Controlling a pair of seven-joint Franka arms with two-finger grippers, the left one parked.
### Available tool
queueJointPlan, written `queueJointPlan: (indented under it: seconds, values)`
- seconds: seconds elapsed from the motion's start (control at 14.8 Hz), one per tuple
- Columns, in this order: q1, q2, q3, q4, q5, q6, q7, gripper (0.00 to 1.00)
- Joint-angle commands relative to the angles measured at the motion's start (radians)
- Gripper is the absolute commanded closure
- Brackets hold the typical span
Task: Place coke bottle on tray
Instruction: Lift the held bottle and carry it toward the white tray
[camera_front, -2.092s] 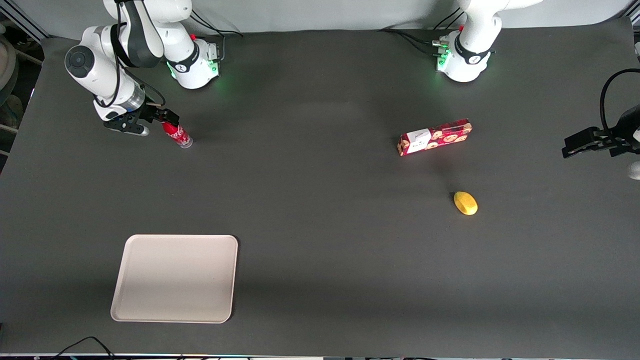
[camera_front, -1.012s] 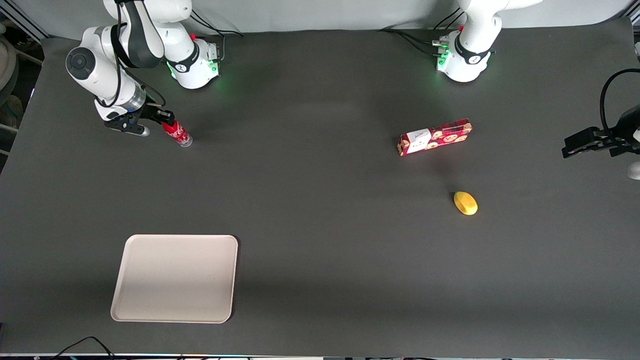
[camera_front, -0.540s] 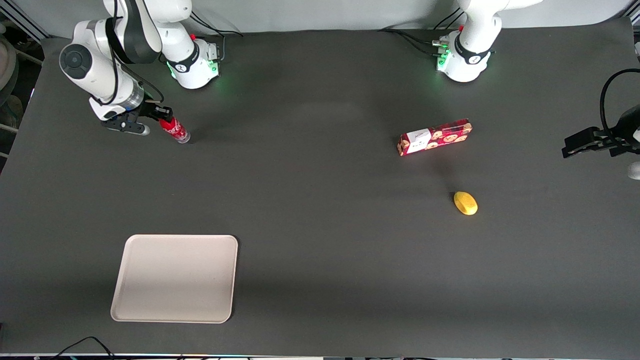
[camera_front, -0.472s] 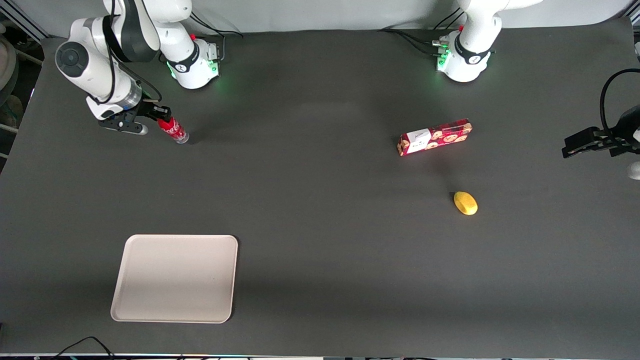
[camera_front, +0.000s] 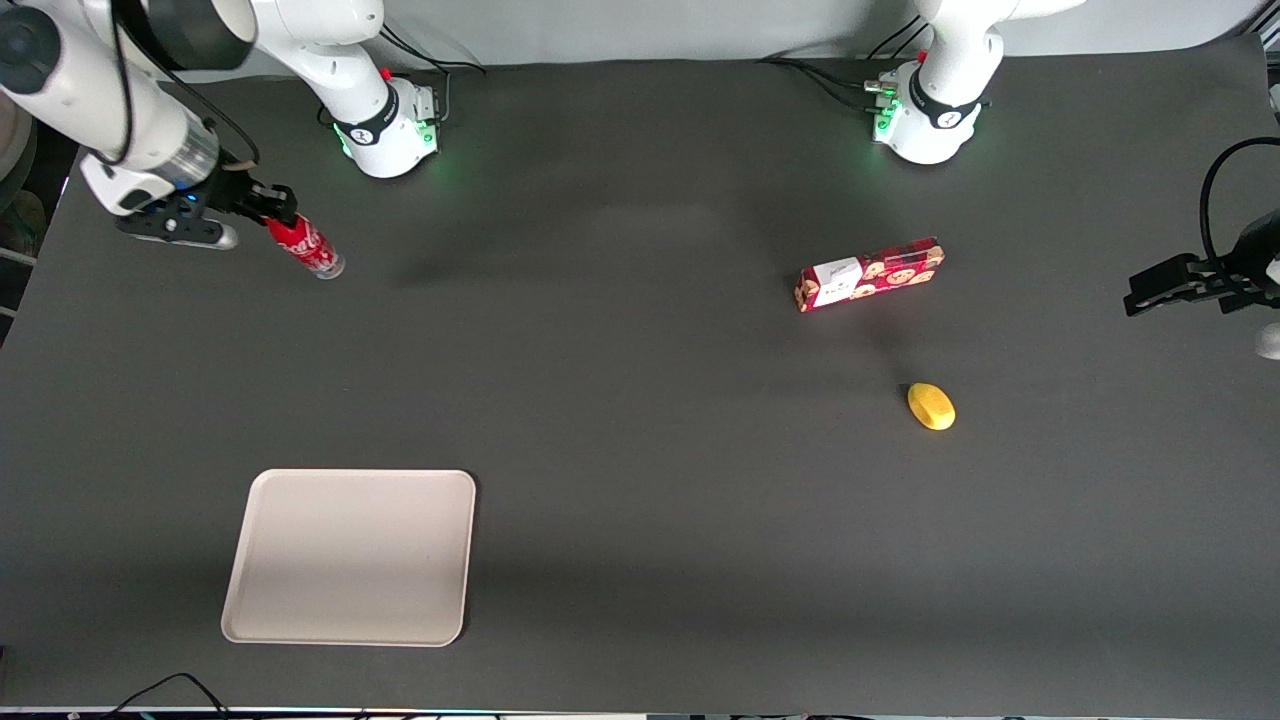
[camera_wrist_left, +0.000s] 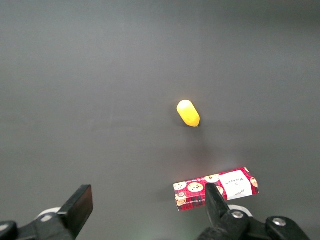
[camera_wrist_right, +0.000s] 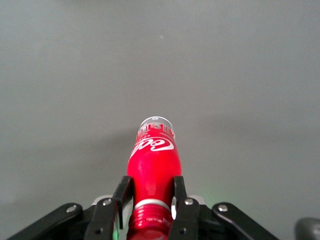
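Pinching the slim red coke bottle (camera_wrist_right: 151, 172) near its cap, the end effector (camera_front: 262, 203) is raised above the bench for carrying to the beige rectangular tray (camera_front: 350, 556).

On the dark grey table mat (camera_front: 640, 450) we see a long red cardboard cookie box with a white label (camera_front: 869, 273), lying flat toward the parked arm's end of the table. Near it, and nearer to the front camera, lies a small yellow oval object (camera_front: 931, 406); the two are apart.
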Motion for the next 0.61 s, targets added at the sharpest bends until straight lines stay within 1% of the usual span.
queueJointPlan:
  seconds: [0.0,0.27,0.4,0.54]
  values:
    - [0.001,0.098,0.001,0.258,-0.006,-0.151,-0.065,1.00]
    - [0.008,0.152,0.001,0.425,-0.007,-0.231,-0.082,1.00]
    - [0.008,0.201,-0.004,0.460,-0.015,-0.217,-0.115,1.00]
    - [0.008,0.291,-0.015,0.534,-0.049,-0.187,-0.164,1.00]
